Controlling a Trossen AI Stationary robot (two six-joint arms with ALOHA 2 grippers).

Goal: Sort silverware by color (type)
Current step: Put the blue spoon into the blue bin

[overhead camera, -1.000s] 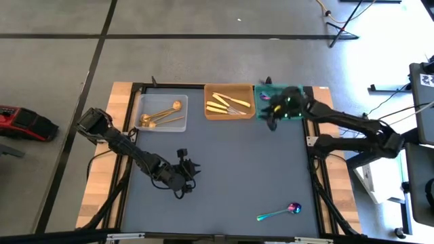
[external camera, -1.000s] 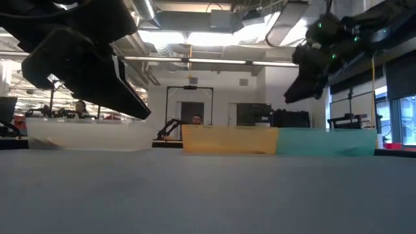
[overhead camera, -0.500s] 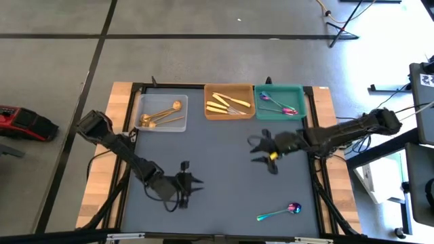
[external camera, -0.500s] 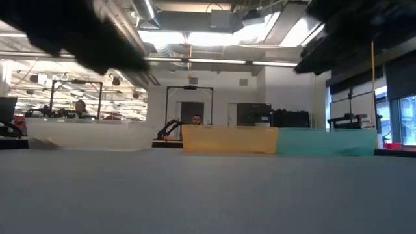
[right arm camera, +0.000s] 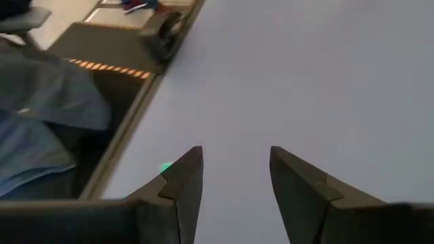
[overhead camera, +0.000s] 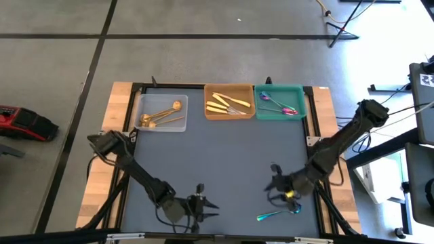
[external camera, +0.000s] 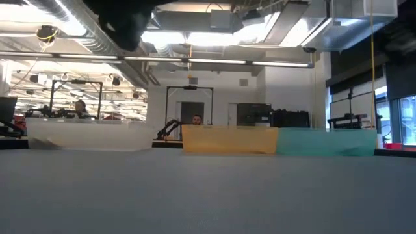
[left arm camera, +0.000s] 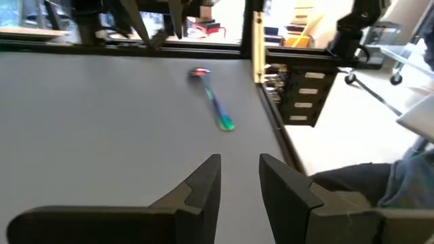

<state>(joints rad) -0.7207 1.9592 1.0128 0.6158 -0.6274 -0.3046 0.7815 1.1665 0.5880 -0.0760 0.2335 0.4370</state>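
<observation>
One iridescent purple-teal spoon [overhead camera: 279, 214] lies flat on the grey table near its near right corner; in the left wrist view the spoon [left arm camera: 212, 103] lies ahead of the fingers. My right gripper [overhead camera: 274, 184] hovers open just on the far side of it, and the handle's green tip [right arm camera: 165, 167] shows beside one finger. My left gripper [overhead camera: 209, 207] is open near the near edge, left of the spoon, pointing toward it. Copper-gold spoons [overhead camera: 161, 115] lie in the clear tray, pale gold knives [overhead camera: 227, 103] in the orange tray, purple-teal spoons [overhead camera: 278, 104] in the teal tray.
The three trays stand in a row along the far edge: clear [overhead camera: 144, 102], orange [overhead camera: 210, 89], teal [overhead camera: 303, 91]. In the low view they show as clear [external camera: 88, 138], orange [external camera: 227, 140] and teal [external camera: 325, 140] walls. The right table edge [left arm camera: 261, 54] runs close to the spoon.
My right gripper has left the teal tray and swung across the table to the near right corner, ending beside the lone spoon. My left gripper has travelled toward the near edge and a little to the right. The spoon on the table has not moved.
</observation>
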